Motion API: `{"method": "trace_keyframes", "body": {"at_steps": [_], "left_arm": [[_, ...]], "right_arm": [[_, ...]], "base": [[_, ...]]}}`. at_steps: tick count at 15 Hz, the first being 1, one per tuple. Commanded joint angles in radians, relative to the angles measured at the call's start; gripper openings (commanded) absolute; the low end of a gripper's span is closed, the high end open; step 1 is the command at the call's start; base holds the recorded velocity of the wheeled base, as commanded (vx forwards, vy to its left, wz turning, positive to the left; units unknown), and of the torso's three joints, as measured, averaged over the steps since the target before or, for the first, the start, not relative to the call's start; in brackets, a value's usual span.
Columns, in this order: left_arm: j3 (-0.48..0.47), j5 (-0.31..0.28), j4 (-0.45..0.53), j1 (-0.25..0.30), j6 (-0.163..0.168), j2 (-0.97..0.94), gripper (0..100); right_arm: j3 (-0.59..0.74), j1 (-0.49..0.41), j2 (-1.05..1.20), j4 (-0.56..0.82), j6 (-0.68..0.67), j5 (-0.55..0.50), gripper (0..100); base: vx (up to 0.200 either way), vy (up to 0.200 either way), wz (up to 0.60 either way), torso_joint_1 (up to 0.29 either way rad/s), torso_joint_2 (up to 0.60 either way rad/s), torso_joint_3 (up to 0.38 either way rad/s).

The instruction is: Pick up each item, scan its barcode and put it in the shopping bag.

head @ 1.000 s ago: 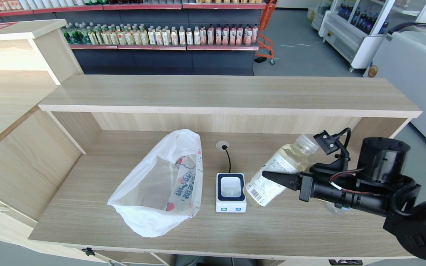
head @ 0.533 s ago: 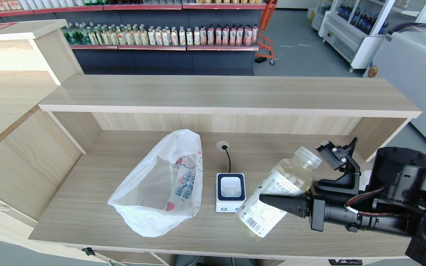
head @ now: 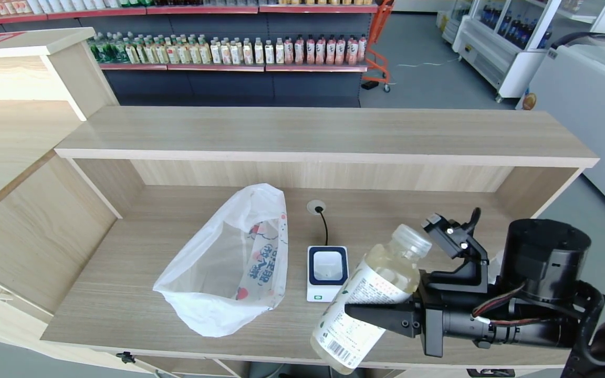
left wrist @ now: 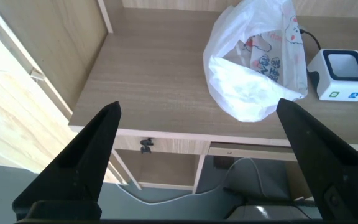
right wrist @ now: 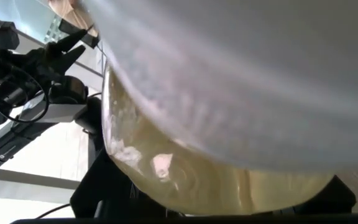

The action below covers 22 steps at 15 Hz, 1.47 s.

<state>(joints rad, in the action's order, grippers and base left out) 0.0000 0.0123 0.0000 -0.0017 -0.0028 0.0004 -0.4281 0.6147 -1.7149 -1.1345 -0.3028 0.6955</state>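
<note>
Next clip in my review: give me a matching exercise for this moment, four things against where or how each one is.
Things:
1. bottle
2. shopping bag
3. scanner
4. left hand

States:
A. open, holding nothing
B. flat on the counter, cable attached
C. gripped, tilted, cap uppermost
D. slumped on its side, mouth open

Pairs: 1-C, 2-D, 3-B, 4-A

Light wood-grain surface (head: pixel 124 299), set below a raised ledge (head: pixel 302 131). Holds: crumpled white translucent plastic shopping bag (head: pixel 213 273); just beside it, square white-and-navy barcode scanner (head: pixel 327 273), black cable (head: pixel 325 228) attached.
</note>
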Motion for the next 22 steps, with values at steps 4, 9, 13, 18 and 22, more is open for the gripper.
{"method": "trace_keyframes", "body": {"at_steps": [4,9,13,18,22], "left_arm": [[0.000,0.000,0.000,0.000,0.000,0.000,100],[0.000,0.001,0.000,0.000,0.000,0.000,100],[0.000,0.001,0.000,0.000,0.000,0.000,100],[0.000,0.000,0.000,0.000,0.000,0.000,100],[0.000,0.000,0.000,0.000,0.000,0.000,100]], "right_arm": [[0.002,0.039,-0.017,0.004,-0.002,0.001,0],[0.002,0.043,-0.026,0.004,-0.002,0.001,0],[0.000,0.042,-0.031,0.002,-0.001,0.001,0],[0.003,0.033,-0.034,-0.001,0.001,-0.007,0],[-0.001,0.025,-0.022,-0.002,0.045,-0.036,0]], "base": [[0.000,0.000,0.00,0.000,0.00,0.000],[0.000,0.000,0.00,0.000,0.00,0.000],[0.000,0.000,0.00,0.000,0.00,0.000],[0.000,0.000,0.00,0.000,0.00,0.000],[0.000,0.000,0.00,0.000,0.00,0.000]]}}
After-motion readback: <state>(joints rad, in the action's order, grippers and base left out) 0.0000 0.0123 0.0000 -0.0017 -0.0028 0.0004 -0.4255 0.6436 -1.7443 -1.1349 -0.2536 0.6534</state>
